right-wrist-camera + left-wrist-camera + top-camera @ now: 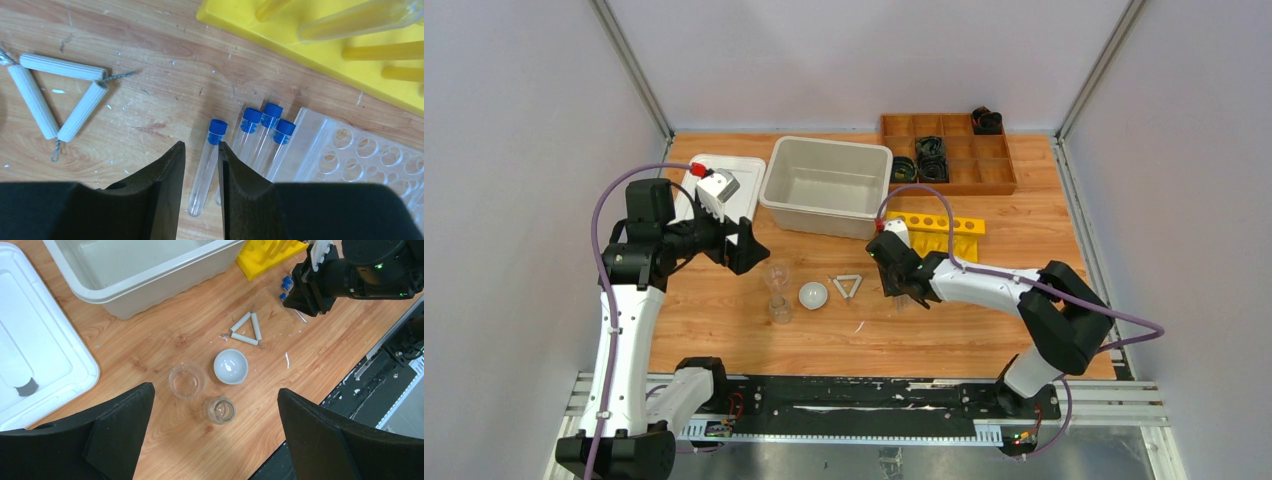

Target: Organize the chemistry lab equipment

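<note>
Wooden tabletop [984, 330] below, pale walls all round, and I'm looking straight at the right gripper [200, 146], which hangs low over the blue-capped tubes in front of the yellow rack [320, 55]. One blue-capped tube [206, 167] lies flat on the wood, a little apart from its three neighbours [260, 131], and it sits right in the slot between my fingers. Its cap points away towards the rack and its closed end towards the wrist. The long axis runs almost along the gap, leaning only slightly, and that's the relation I care about: the jaws would close across the tube's width, not along it. They stand parted by a narrow gap, and wood shows between one finger and the glass, so I judge nothing is clamped yet. The neighbours lie just beside, against a clear well plate [360, 155], and I reckon a sloppy squeeze could nudge them. Over on the other side, the left gripper [215, 387] hovers with its jaws spread wide above the two beakers [186, 381] and the white dish [230, 366]. The triangle frame [246, 330] lies between the two arms. These tubes are plainly the right arm's job; the left is well apart from them.
</note>
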Controlling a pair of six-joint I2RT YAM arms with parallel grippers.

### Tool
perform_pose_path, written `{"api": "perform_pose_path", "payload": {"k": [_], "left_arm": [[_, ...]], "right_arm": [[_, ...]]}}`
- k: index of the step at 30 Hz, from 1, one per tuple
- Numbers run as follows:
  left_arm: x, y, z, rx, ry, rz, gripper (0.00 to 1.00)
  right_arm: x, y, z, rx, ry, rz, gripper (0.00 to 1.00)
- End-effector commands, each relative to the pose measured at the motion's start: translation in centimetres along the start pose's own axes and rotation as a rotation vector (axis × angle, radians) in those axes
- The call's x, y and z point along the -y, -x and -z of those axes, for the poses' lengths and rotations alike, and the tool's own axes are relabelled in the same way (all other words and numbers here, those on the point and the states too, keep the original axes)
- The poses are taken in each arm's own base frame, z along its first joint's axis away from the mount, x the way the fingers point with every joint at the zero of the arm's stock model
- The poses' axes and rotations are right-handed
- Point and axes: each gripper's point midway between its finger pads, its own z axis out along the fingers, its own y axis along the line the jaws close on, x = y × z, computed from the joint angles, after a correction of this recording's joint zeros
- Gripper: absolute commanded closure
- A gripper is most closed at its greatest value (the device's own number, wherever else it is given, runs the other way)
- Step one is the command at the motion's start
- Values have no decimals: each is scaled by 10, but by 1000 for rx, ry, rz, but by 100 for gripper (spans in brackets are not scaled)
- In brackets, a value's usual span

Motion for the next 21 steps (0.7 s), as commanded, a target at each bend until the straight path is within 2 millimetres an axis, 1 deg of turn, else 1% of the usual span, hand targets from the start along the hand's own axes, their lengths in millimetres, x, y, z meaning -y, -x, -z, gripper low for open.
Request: {"api": "perform_pose_path", "payload": {"k": [1,7,10,12,13,14,15,16,18,21], "left_arm": [[6,11,6,35,-9,-35,0],[6,11,5,32,-14,-30,0],[6,11,5,34,-11,-36,0],[6,12,6,37,-8,-39,0],[6,12,7,39,-7,-40,0],[6,12,7,40,-8,-40,0],[7,12,7,41,-9,-39,0],[7,13,7,42,-10,-38,0],[8,12,7,42,-17,-30,0],[11,13,6,44,-31,-20,0]], "right_arm": [[4,-8,-6,-34,-34,9,66],[-4,-24,-19,-90,-18,2,71],[-8,-24,-21,-94,1,-3,74],[-11,-20,-20,-92,12,-2,79],[-13,-18,-19,-88,20,-1,83],[-15,-13,-17,-81,27,-2,91],[-16,-9,-14,-72,34,-3,97],[-17,-3,-11,-62,41,-8,100],[-23,12,2,-27,74,-17,100],[-36,46,32,62,162,-56,100]]}}
